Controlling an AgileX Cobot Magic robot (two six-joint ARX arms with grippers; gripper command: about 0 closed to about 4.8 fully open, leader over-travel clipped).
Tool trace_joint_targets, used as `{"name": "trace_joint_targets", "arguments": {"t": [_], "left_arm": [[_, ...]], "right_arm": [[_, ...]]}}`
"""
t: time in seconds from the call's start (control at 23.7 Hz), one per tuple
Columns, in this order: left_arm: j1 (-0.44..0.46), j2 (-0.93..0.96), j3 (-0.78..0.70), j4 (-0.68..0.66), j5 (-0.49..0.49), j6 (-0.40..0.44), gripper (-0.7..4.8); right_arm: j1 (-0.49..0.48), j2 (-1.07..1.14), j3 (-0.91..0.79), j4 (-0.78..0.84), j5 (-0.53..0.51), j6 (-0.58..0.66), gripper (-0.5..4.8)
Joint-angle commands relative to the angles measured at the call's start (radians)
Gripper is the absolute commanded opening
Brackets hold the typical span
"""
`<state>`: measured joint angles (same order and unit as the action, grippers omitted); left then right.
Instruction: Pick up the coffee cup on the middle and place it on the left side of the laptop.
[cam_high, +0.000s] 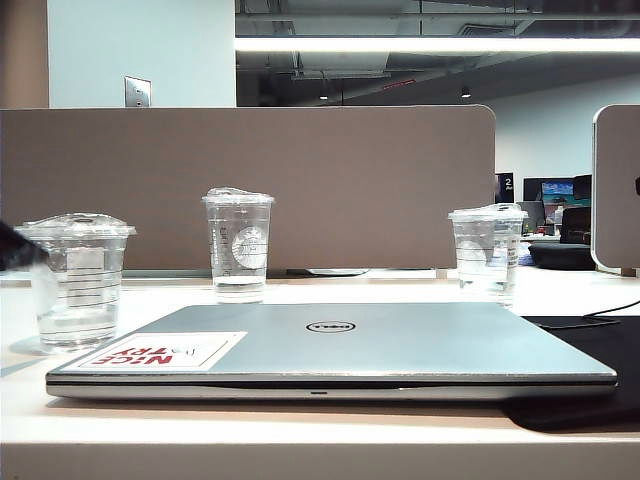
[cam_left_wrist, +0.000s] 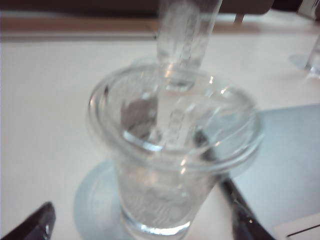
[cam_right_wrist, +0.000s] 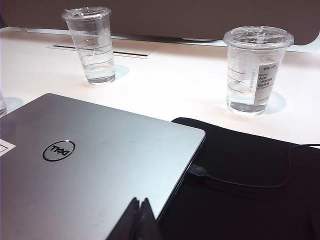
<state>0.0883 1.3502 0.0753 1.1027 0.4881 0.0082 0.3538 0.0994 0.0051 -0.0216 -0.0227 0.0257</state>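
The coffee cup (cam_high: 76, 280) sits on the counter (cam_high: 300, 425) left of the laptop (cam_high: 340, 350). Left end effector (cam_left_wrist: 145, 220) hangs wide open around it, gripping nothing. Right end effector (cam_right_wrist: 140, 220) is pinched shut and empty over the laptop.

Coffee cup (cam_high: 76, 280) looking clear glossy plastic, paper sticker on side. Laptop (cam_high: 330, 345) showing smooth brushed silver metal. Bench (cam_right_wrist: 165, 95) appearing smooth matt white. Mat (cam_right_wrist: 250, 190) looking matt black cloth.
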Motion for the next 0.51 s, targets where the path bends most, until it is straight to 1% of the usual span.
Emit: {"name": "trace_joint_targets", "arguments": {"t": [0.04,0.17,0.21,0.25,0.3,0.34,0.38,0.42,0.46,0.51], "left_arm": [[0.002,-0.121,-0.030,0.013,-0.010,-0.002,4.79],[0.002,-0.247,-0.063,0.008,-0.064,-0.004,4.79],[0.002,-0.298,-0.069,-0.013,-0.084,-0.006,4.79],[0.002,-0.345,-0.069,-0.042,-0.095,-0.008,4.58],[0.002,-0.445,-0.069,-0.109,-0.130,-0.005,3.42],[0.001,-0.537,-0.068,-0.165,-0.146,-0.005,2.13],[0.001,-0.593,-0.068,-0.198,-0.157,-0.005,1.27],[0.001,-0.639,-0.068,-0.226,-0.168,-0.005,0.71],[0.001,-0.687,-0.068,-0.259,-0.181,-0.005,0.31],[0.001,-0.745,-0.066,-0.307,-0.193,-0.005,0.05]], "right_arm": [[0.001,-0.007,-0.004,0.018,0.002,0.000,-0.05],[0.000,-0.014,-0.004,0.017,0.002,0.000,-0.05],[-0.001,-0.024,-0.004,0.015,0.002,0.000,-0.05],[-0.002,-0.031,-0.004,0.016,0.002,0.000,-0.05],[-0.011,-0.052,-0.004,0.016,0.001,0.000,-0.05],[-0.029,-0.069,-0.004,0.018,0.001,0.000,-0.05],[-0.042,-0.079,-0.004,0.018,0.001,0.000,-0.05],[-0.055,-0.085,-0.004,0.018,0.001,0.000,-0.05],[-0.074,-0.094,-0.004,0.017,0.001,0.000,-0.05],[-0.089,-0.100,-0.004,0.017,0.001,0.000,-0.05]]}}
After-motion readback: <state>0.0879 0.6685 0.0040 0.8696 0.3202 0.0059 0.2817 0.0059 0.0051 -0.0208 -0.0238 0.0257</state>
